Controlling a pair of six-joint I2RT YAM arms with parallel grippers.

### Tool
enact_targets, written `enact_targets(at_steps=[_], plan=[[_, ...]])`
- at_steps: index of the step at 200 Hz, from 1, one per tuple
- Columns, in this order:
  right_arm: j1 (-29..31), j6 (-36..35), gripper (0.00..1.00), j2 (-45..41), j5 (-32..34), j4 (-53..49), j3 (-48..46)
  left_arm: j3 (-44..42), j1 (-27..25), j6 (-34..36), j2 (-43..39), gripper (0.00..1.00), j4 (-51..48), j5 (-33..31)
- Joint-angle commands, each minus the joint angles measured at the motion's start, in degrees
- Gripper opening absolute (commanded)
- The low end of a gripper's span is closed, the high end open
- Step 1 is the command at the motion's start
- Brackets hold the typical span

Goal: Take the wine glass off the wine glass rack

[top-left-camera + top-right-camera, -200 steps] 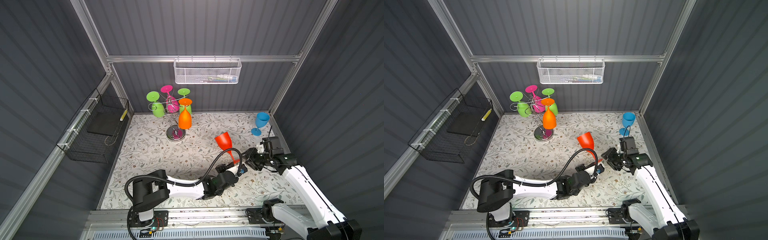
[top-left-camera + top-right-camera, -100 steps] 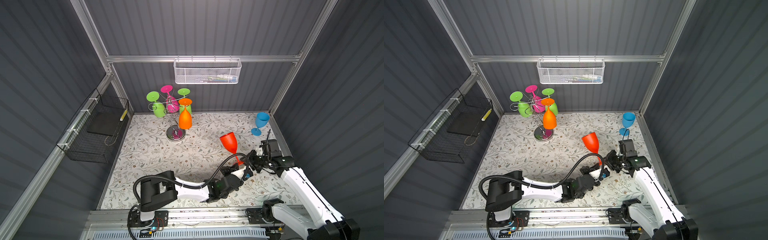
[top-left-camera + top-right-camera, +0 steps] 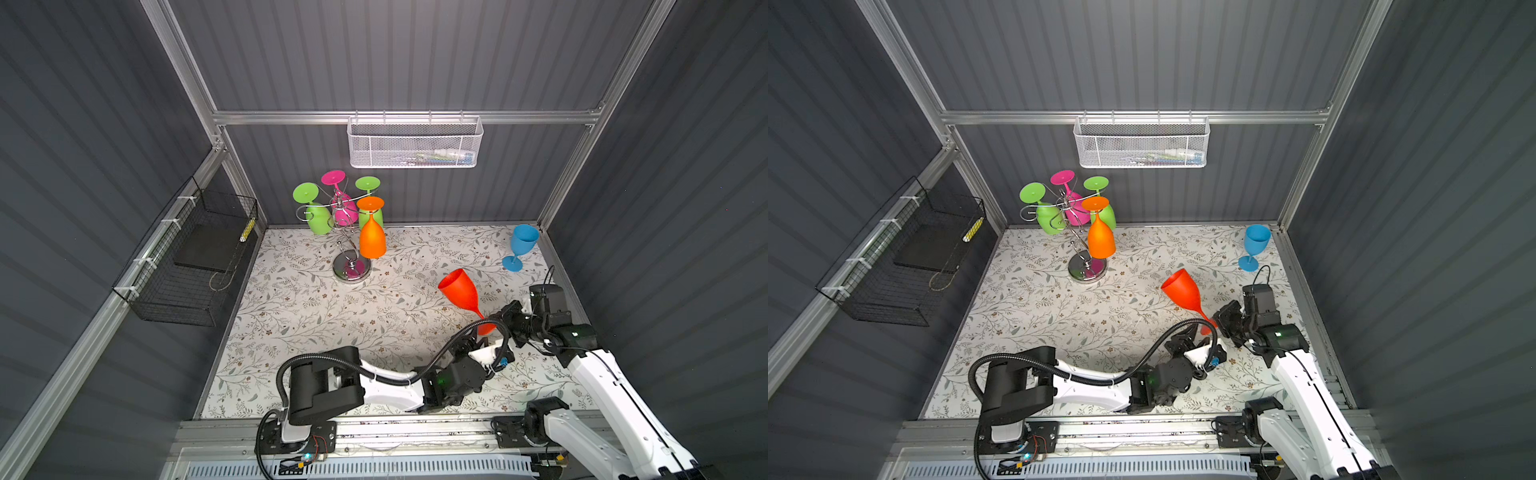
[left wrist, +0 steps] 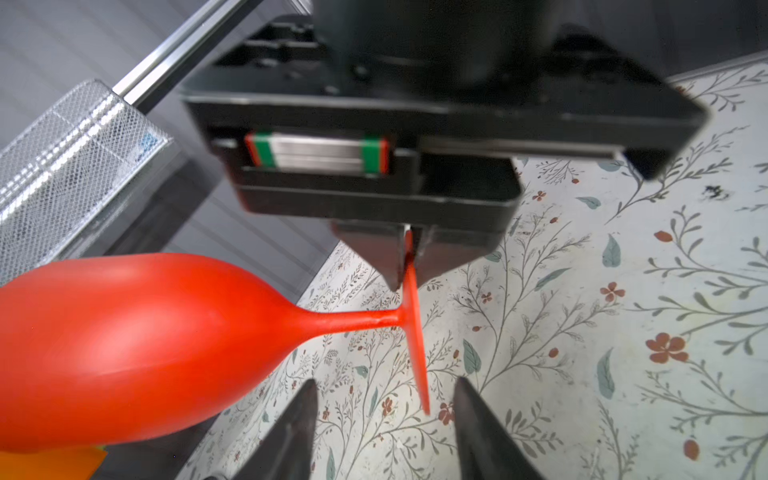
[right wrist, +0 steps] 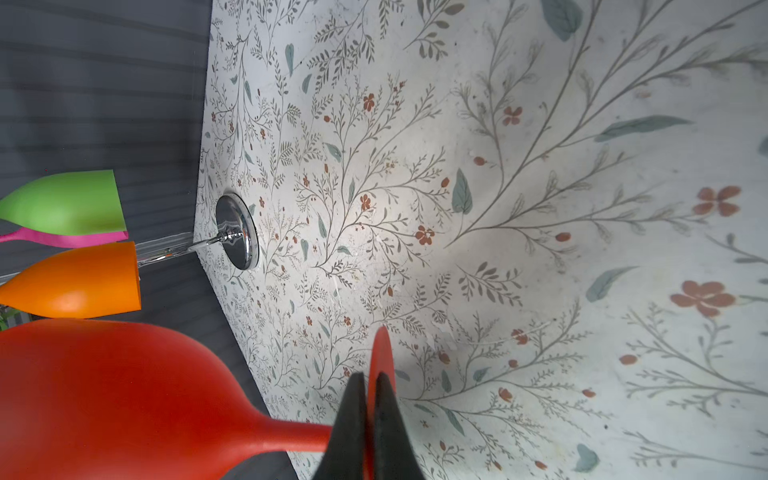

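Partly hidden: wine glass (image 3: 460, 291) foot

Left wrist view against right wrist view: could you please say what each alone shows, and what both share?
Only the left wrist view shows the white mesh basket, the black body of the right gripper, and the left gripper, jaws open either side of the foot of the red wine glass, not touching it. Only the right wrist view shows the wine glass rack, with a green glass and a pink glass beside its stem. Both show the red glass, the right jaws shut on its foot rim, part of an orange glass, and the floral table.
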Motion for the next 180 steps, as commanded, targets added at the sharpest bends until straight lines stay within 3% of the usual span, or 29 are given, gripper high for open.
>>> enact_targets(at_steps=[1, 38, 75, 146, 180], plan=[[-0.4, 1.1, 0.0, -0.3, 2.7, 3.8, -0.8, -0.3, 0.0, -4.4, -6.0, 0.64, -4.2, -1.0], [-2.4, 0.8, 0.0, 0.0, 4.6, 12.4, -3.5, 0.0, 3.4, -16.5, -16.1, 0.66, -21.6, 6.3], [-7.2, 1.0, 0.0, -2.5, 3.3, 27.5, -10.9, 5.8, 10.5, -27.7, -23.4, 0.66, -36.7, 20.7], [-11.5, -4.8, 0.0, -4.5, 3.2, 46.5, -18.9, 33.6, 22.2, -42.7, -12.0, 0.62, -62.2, 46.2], [-11.6, -8.5, 0.0, -5.7, 4.0, 52.2, -21.3, 44.3, 26.7, -48.7, -6.7, 0.62, -70.6, 53.8]])
